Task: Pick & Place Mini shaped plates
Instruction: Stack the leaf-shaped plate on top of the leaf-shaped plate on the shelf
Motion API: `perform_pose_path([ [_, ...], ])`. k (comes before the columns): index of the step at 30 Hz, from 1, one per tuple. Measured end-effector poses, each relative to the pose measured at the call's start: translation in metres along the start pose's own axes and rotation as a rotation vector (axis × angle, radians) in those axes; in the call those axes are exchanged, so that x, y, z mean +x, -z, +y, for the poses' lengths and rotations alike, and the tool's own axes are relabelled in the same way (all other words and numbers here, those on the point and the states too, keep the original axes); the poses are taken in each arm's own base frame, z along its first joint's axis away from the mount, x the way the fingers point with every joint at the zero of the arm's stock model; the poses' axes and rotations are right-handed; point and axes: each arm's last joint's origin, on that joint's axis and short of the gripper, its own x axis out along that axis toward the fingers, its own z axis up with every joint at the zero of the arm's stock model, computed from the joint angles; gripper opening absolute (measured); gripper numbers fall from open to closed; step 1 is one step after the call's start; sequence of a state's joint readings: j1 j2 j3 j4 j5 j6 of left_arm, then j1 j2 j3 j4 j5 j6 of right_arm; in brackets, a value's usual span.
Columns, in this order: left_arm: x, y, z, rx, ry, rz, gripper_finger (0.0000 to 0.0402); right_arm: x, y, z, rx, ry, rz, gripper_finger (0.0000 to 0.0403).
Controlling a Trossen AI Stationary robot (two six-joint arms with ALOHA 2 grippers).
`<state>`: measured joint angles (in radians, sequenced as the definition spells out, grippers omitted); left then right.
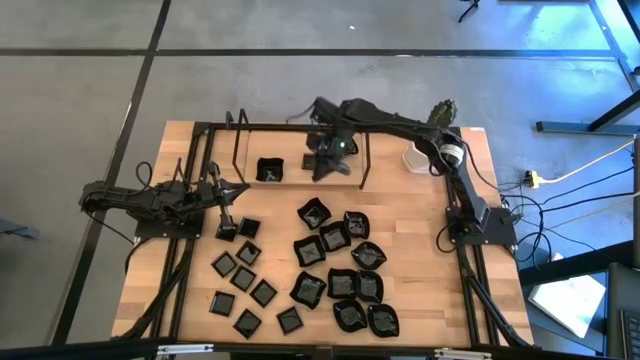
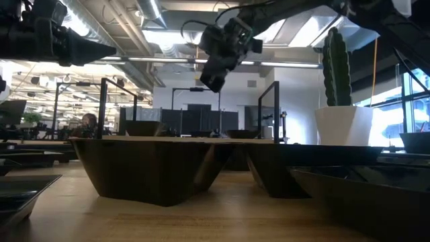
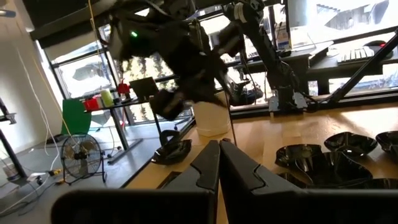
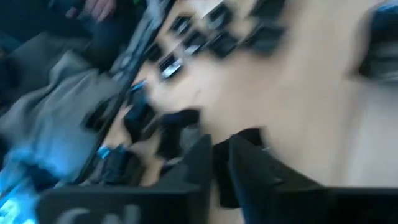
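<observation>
The wooden tabletop carries the mini shaped plates in two loose groups. The larger ones, the wavy-edged plates and raised-rim squares, lie bunched together toward the right arm's side, several touching at their rims. The little flat squares are spread out in front of the left arm, mostly apart from each other. One raised-rim square sits with other plates at the far edge of the tabletop, near the black frame rails. A white pot with a cactus stands at the far right corner.

All the plates are glossy black and look hard and thin, probably light plastic or glazed ware, so I judge them stiff, slick and easy to skid on the wood. The best hold is likely across a raised rim, one finger inside and one outside. The flat squares offer only a thin edge, so they may need a pinch at a corner or side. Crowded plates may shift when a neighbour is lifted.

The right hand hangs above the far edge, just beside the raised-rim square there; its fingers stand close together with a narrow gap, and nothing shows between them. The left hand is clenched and empty, waiting above the near small squares.
</observation>
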<state>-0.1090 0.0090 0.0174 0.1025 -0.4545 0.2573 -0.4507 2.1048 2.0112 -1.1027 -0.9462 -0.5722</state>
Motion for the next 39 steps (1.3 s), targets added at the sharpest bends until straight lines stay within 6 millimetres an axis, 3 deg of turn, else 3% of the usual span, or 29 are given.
perform_pose_path([
  [3, 0.0, 0.0, 0.0, 0.01, -0.003, 0.002, 0.0004, 0.02, 0.009, 0.011, -0.043, -0.108, 0.046, 0.0009],
  [8, 0.0, 0.002, 0.0, -0.022, -0.013, 0.021, 0.0008, 0.061, 0.021, 0.029, -0.033, -0.212, 0.126, 0.0009],
  [14, 0.0, 0.003, 0.0, -0.024, -0.017, 0.037, 0.0005, 0.119, 0.04, 0.069, -0.11, -0.297, 0.279, 0.0005],
  [17, 0.0, 0.005, -0.001, -0.04, -0.005, 0.047, 0.0004, 0.142, 0.048, 0.098, -0.167, -0.36, 0.307, 0.0003],
  [23, 0.0, 0.005, -0.001, -0.053, 0.009, 0.05, 0.0008, 0.186, 0.064, 0.176, -0.337, -0.45, 0.392, 0.0003],
  [27, 0.0, 0.005, -0.003, -0.065, 0.061, 0.044, 0.0005, 0.193, 0.068, 0.23, -0.495, -0.442, 0.389, 0.0002],
  [32, 0.0, 0.006, -0.004, -0.063, 0.092, 0.044, 0.0005, 0.189, 0.071, 0.292, -0.649, -0.262, 0.32, 0.0002],
  [39, 0.0, 0.006, -0.004, -0.084, 0.076, 0.05, 0.0007, 0.174, 0.1, 0.345, -0.824, -0.189, 0.093, 0.0002],
])
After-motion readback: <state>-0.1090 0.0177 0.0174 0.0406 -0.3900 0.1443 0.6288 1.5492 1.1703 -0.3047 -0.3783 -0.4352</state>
